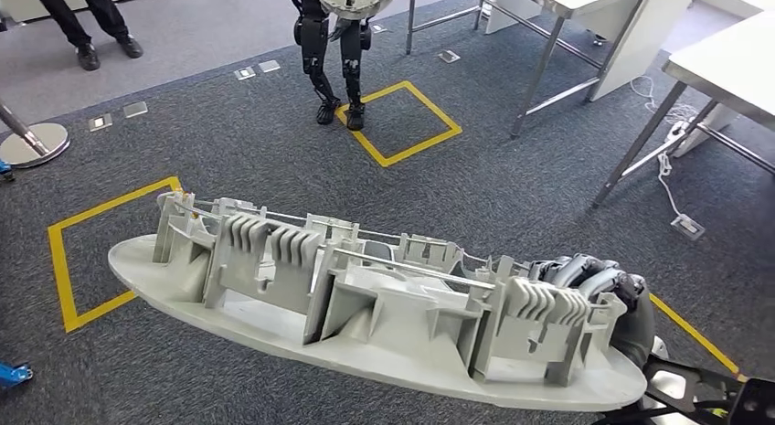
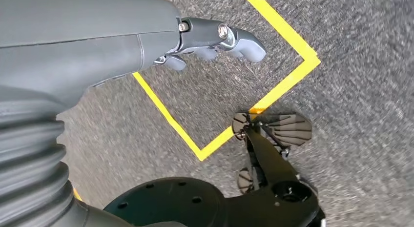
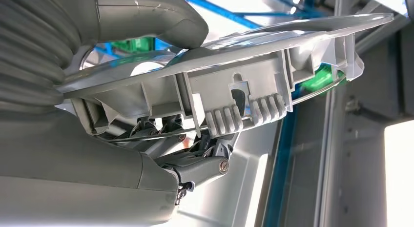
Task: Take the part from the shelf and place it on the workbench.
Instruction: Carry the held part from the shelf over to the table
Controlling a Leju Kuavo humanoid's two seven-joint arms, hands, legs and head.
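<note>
the right hand (image 1: 594,283) grips the long grey part (image 1: 366,306) above the carpet; the left hand (image 2: 215,41) hangs empty, fingers apart.

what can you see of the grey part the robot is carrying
The grey part is a long moulded piece that looks like plastic: a flat oval base plate with upright ribs, box-like brackets, slotted clips and a thin wire rod running along its top. It is held roughly level above the carpet, slanting across the head view. The right hand grips one end, thumb pressed on the plate's smooth face, fingers among the ribs.

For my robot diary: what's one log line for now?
right hand: holds long grey ribbed plastic part | left hand: holds nothing | below: grey carpet, yellow tape
</note>
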